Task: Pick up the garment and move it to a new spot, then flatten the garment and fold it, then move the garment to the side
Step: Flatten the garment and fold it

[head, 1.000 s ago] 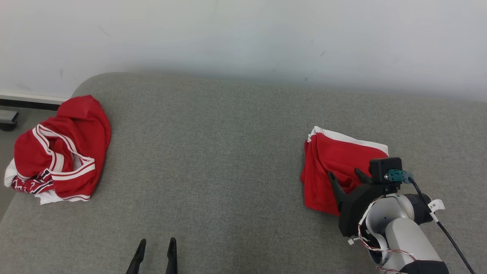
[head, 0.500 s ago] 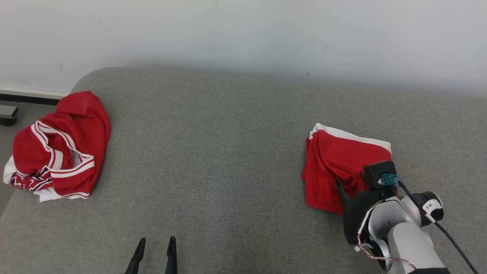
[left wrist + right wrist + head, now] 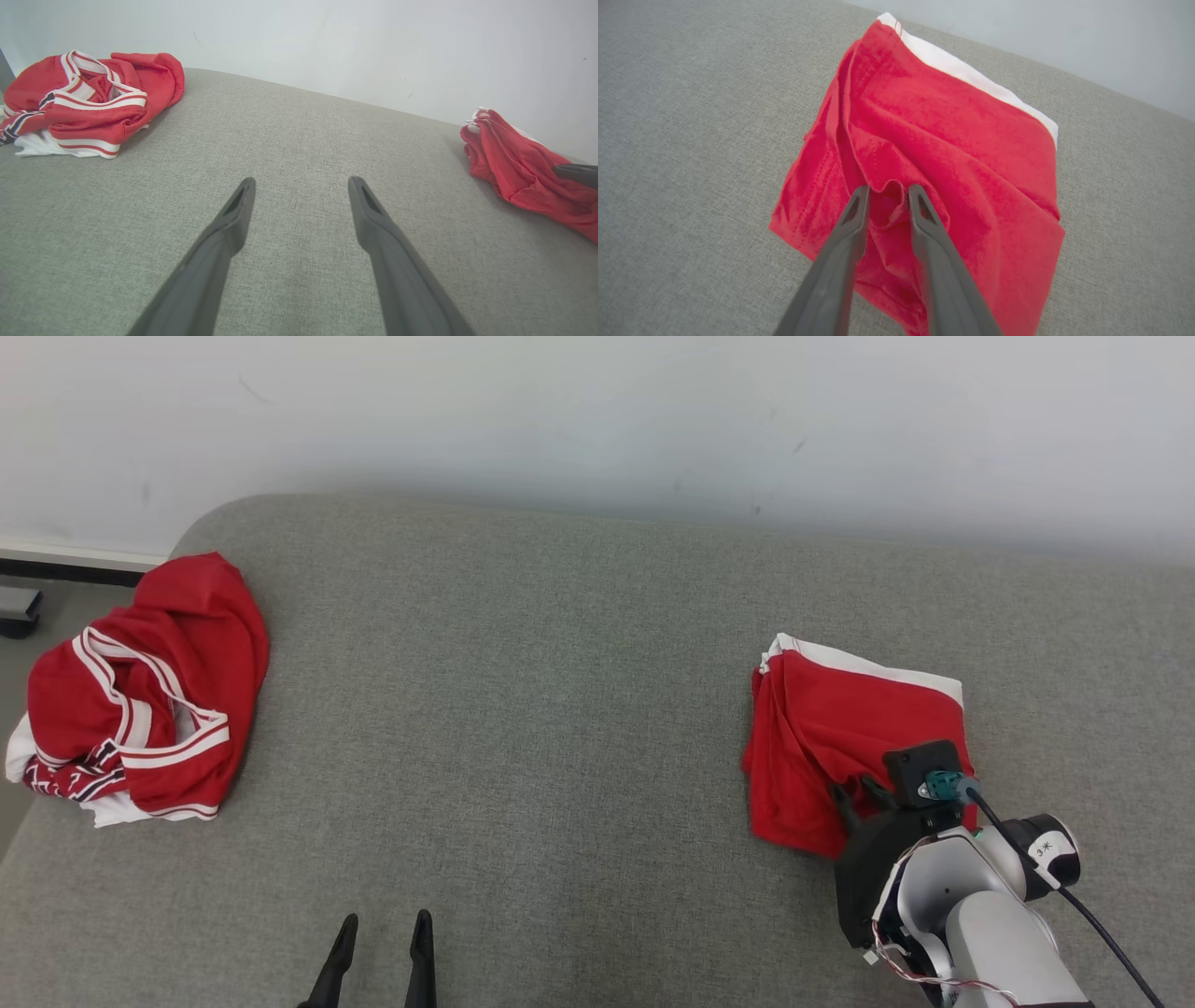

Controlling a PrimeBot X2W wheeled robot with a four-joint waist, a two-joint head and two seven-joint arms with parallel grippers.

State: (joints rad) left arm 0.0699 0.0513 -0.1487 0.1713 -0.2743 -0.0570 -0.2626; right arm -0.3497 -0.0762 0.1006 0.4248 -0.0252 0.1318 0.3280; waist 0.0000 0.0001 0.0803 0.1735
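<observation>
The garment [image 3: 840, 737] is seen as a red cloth folded into a rough square, with a white band [image 3: 868, 667] along its far edge. Its top layer is rumpled: long creases are seen along the left side, and the near edge is uneven. It is laid on the right part of a grey cushion [image 3: 560, 709], near the pale wall [image 3: 597, 411] and well apart from a heap of clothes [image 3: 140, 691] in red with white stripes, which is bunched at the cushion's far left edge.

The right gripper [image 3: 854, 789] is set down on the near part of the garment. In the right wrist view its jaws are drawn in to a narrow gap, and a raised fold of the red cloth is pinched between the two fingertips [image 3: 861, 196]; the cloth is puckered around them. The rest of the garment is left lying flat on the cushion.

The left gripper [image 3: 386, 919] is held low over bare cushion at the near edge, well apart from both cloths. Its jaws are spread wide, and nothing is held or touched by them.
</observation>
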